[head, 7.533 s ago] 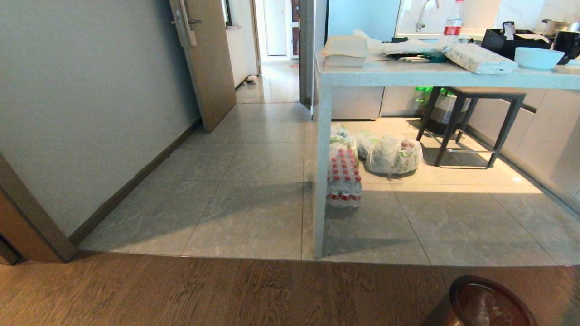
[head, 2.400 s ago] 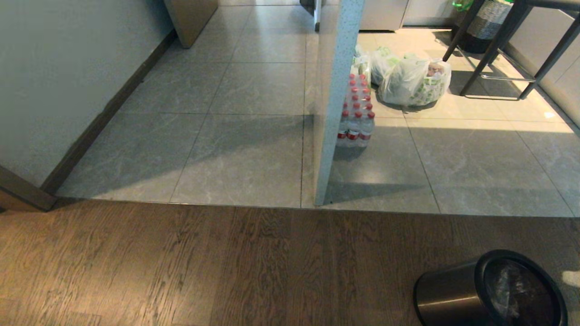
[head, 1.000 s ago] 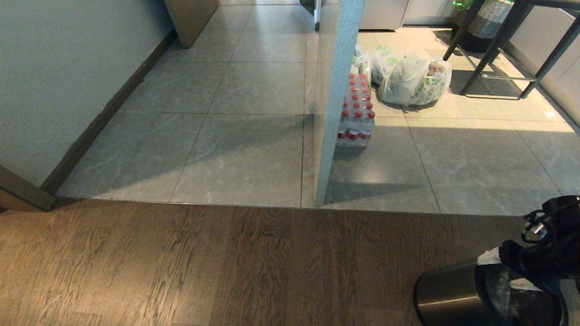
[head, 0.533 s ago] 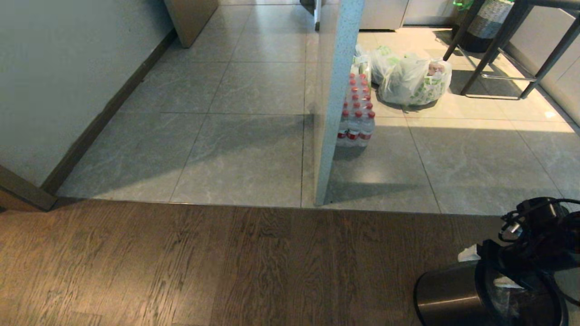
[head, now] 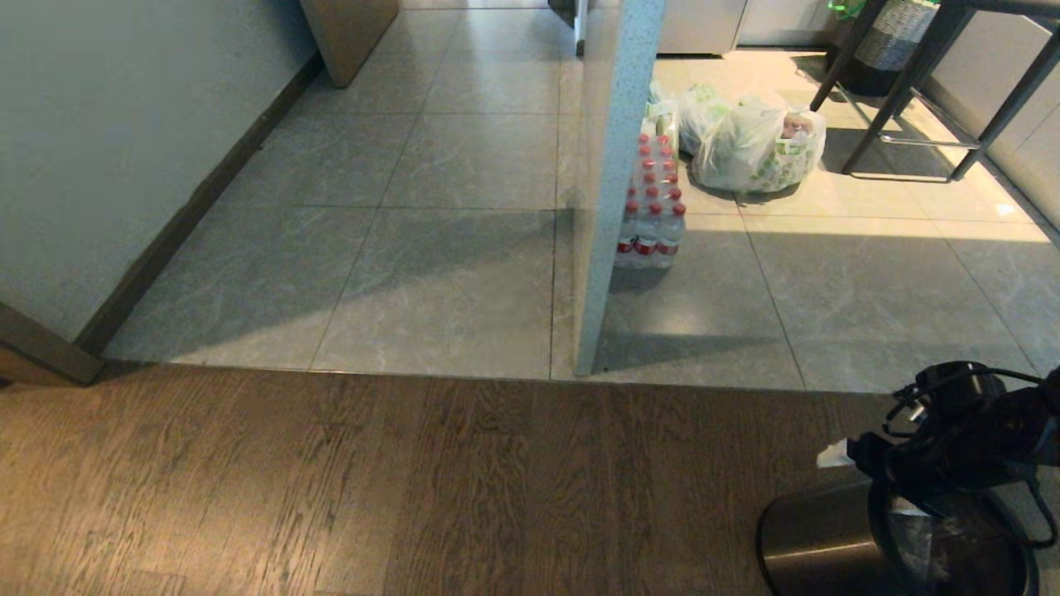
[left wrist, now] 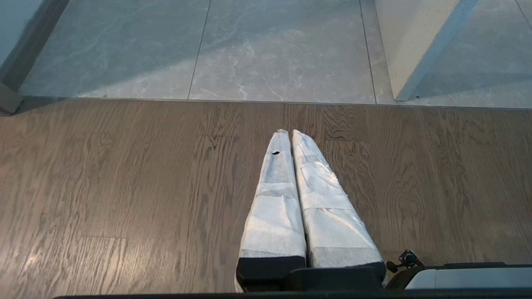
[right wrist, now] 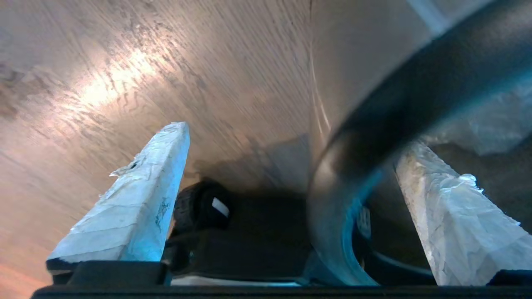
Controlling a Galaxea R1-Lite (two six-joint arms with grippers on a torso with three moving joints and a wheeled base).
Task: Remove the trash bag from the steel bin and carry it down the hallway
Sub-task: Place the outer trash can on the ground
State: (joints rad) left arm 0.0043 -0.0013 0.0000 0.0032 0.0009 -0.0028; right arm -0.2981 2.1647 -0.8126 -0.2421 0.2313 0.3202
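Since half a sec ago the right gripper [head: 861, 463] has slid a bit further left over the rim of the steel bin [head: 816, 542], its white-wrapped fingertip [head: 832, 454] now poking out past the rim; a sec ago it sat further right and lower. Camera hasn't shifted over that time.

Head view: bin stands at bottom right on the dark wood floor [head: 373, 488], black rim ring on top, brushed-steel wall facing left. Crinkled clear trash bag [head: 919, 542] shows inside the bin, under the arm. Right arm w/ looped black cables comes in from the right edge, just above the bin mouth. Beyond the wood, grey tiled floor [head: 431, 273], a pale speckled counter leg [head: 613, 182], a pack of red-capped bottles [head: 650, 211] touching its right side, and a white bag with green print [head: 758, 149] behind that. Dark stool legs [head: 907, 83] top right.

Left wrist view: left gripper [left wrist: 289, 137] hovers over wood floor, its two white-wrapped fingers pressed together, nothing between them.

Right wrist view: right gripper fingers spread wide, straddling the bin's black rim [right wrist: 390, 124]; one finger [right wrist: 137, 195] is outside the steel wall, the other [right wrist: 453, 216] inside beside the bag plastic [right wrist: 494, 120]. Can't tell if either finger touches the bin or bag.
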